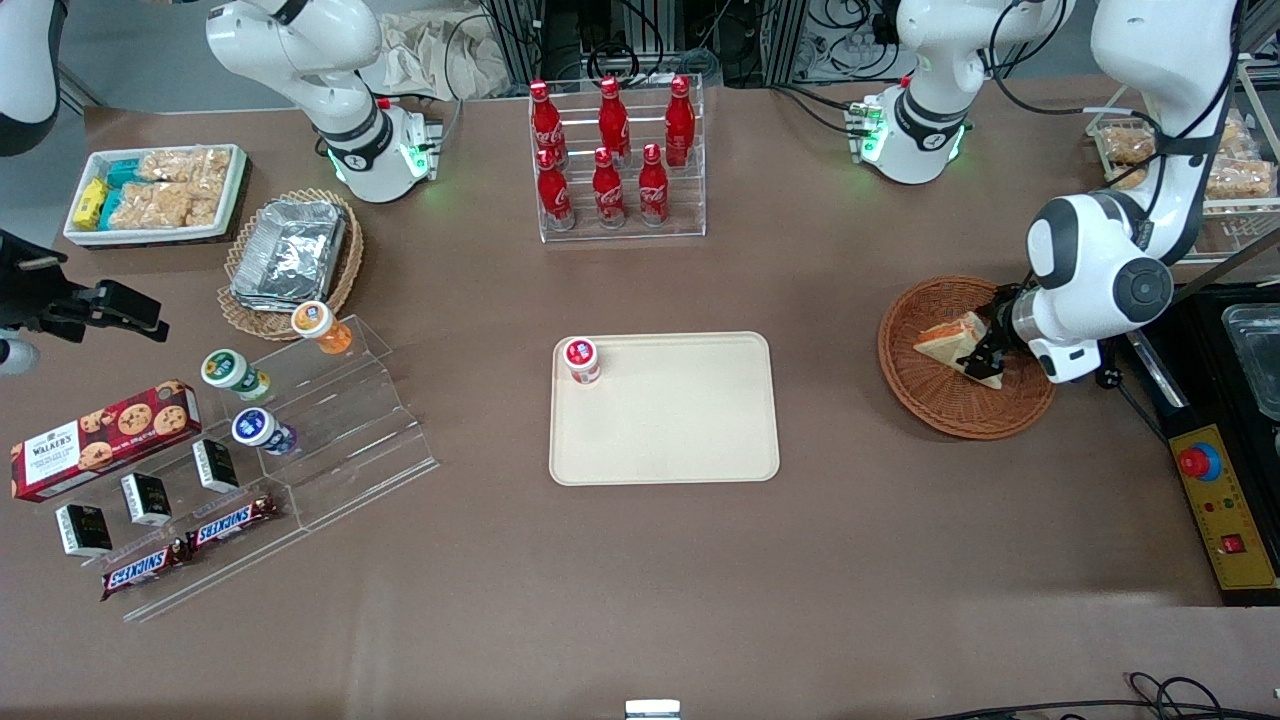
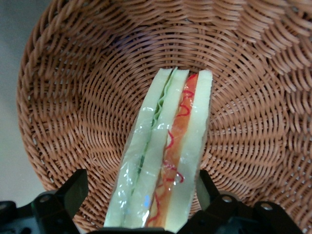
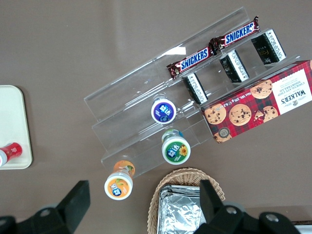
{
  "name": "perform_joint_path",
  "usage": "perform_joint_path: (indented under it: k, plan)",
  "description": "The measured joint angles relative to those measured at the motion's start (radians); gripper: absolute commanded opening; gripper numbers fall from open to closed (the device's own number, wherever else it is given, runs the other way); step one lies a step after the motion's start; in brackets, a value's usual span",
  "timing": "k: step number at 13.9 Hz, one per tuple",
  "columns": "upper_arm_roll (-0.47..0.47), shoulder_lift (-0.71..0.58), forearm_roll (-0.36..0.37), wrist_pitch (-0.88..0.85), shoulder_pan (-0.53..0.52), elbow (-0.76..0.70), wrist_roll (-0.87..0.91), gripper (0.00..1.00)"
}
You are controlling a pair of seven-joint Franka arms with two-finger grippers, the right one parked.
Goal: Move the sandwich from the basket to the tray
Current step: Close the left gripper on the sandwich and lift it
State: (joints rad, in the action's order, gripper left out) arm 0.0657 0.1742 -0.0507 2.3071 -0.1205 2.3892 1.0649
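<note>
The sandwich (image 1: 950, 342) lies in the reddish-brown wicker basket (image 1: 950, 405) toward the working arm's end of the table. It is a clear-wrapped wedge of white bread with orange-red and green layers (image 2: 168, 146). My left gripper (image 1: 985, 352) is down in the basket (image 2: 253, 122), open, with one finger on each side of the sandwich's wide end (image 2: 140, 179). One finger stands a little apart from the bread, the other is at its edge. The cream tray (image 1: 690, 430) lies at the table's middle and holds only a small red-lidded cup (image 1: 582, 358).
A clear rack of red cola bottles (image 1: 615, 160) stands farther from the camera than the tray. A yellow emergency-stop box (image 1: 1225, 500) and a black appliance (image 1: 1240, 340) lie beside the basket at the table's edge. Snack shelves (image 1: 300, 440) stand toward the parked arm's end.
</note>
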Motion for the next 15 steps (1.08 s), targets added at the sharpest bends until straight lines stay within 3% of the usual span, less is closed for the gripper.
perform_joint_path:
  k: [2,4,5,7,8,15]
  plan:
    - [0.000,0.018,-0.001,0.030,0.000,0.000,0.001,0.89]
    - [0.000,0.033,-0.002,0.044,0.000,0.000,0.001,0.72]
    - [0.000,0.036,-0.003,0.046,0.000,0.000,0.001,0.49]
    - [0.001,0.037,-0.004,0.050,0.000,-0.001,0.001,0.35]
    - [0.001,0.037,-0.004,0.051,0.000,-0.002,0.001,0.32]
    - [0.012,-0.005,0.005,0.007,0.010,-0.023,-0.010,0.32]
